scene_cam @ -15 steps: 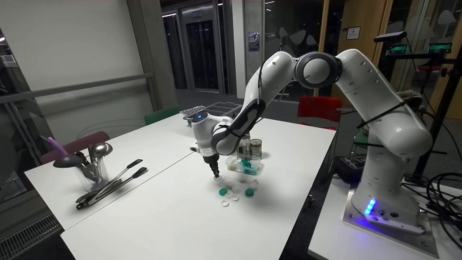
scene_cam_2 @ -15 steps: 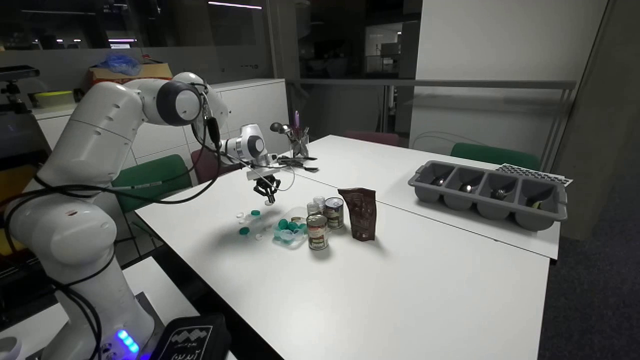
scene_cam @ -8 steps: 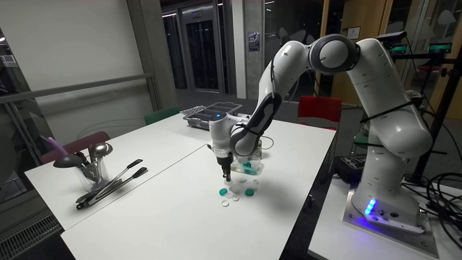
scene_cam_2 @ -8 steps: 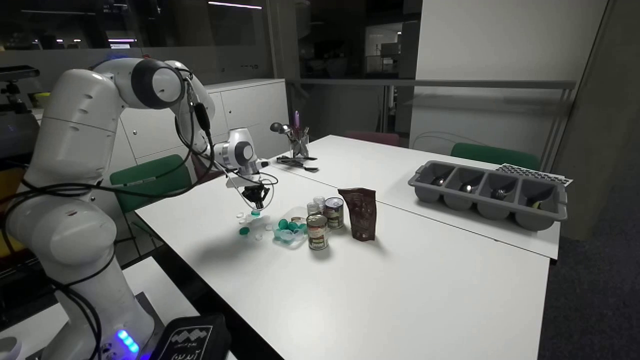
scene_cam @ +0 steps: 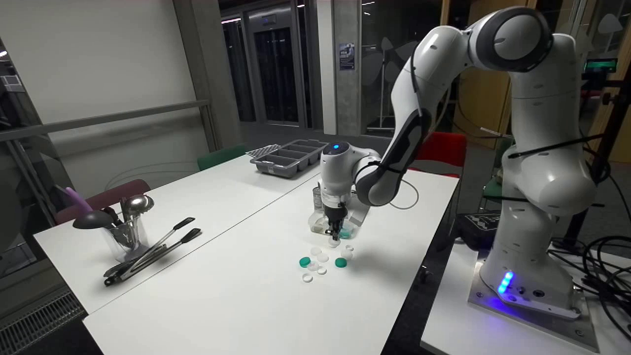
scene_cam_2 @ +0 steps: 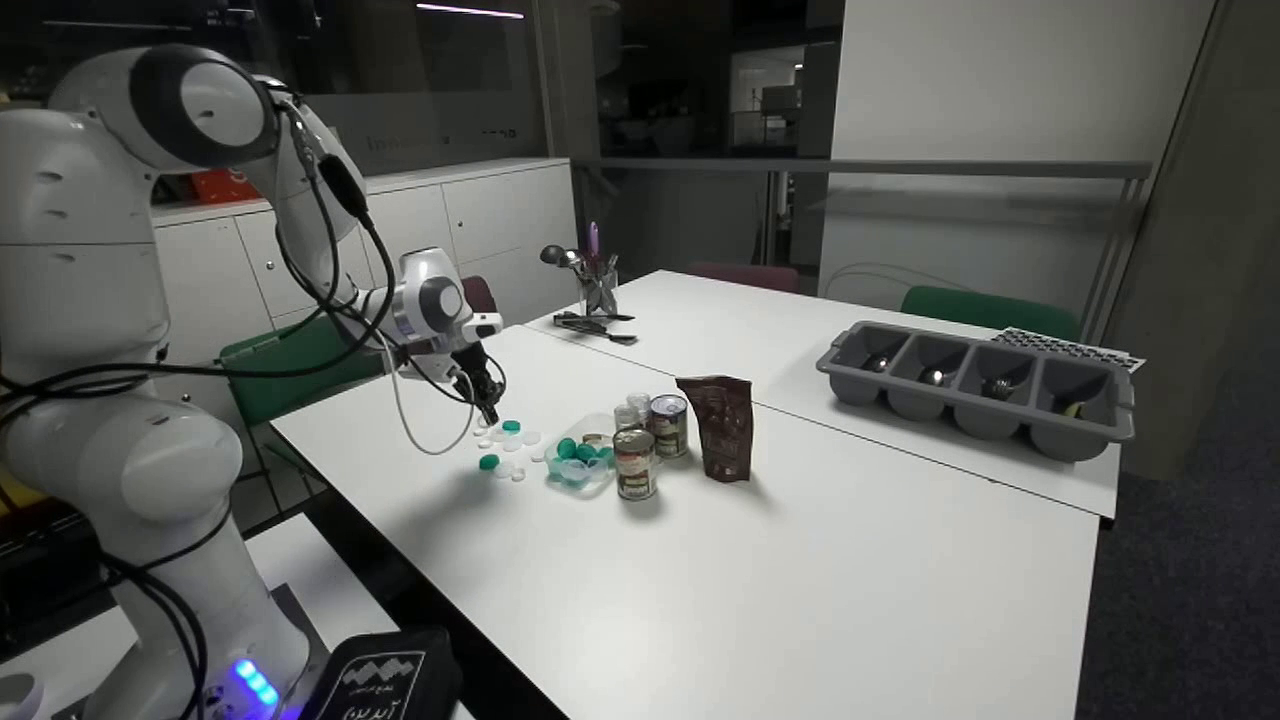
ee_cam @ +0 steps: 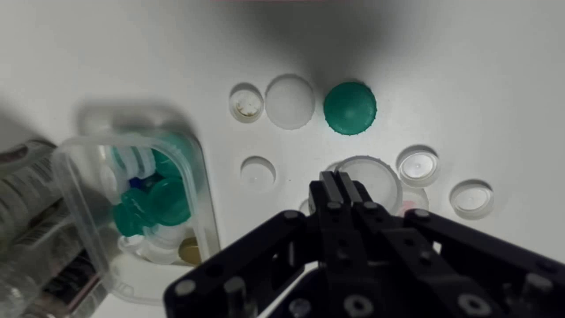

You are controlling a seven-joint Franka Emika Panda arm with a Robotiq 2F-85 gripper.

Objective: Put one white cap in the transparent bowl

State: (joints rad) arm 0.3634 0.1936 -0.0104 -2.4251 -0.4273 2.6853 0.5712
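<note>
Apparently, the white cap (ee_cam: 375, 182) hangs over the counter (scene_cam_2: 800, 580), its rim pinched between nearly closed fingers (ee_cam: 332, 190). I judge carrying the step in hand; next, bring it above the transparent bowl (ee_cam: 119, 140) nearby, clear its wall, and release.

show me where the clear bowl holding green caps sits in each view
In an exterior view, the bowl: just below centre, partly behind the hand.
In an exterior view, the bowl: below and left of centre, right of the hand.
Wrist view, the bowl: lower left, left of the hand.
Shared landmark: the hand.
</note>
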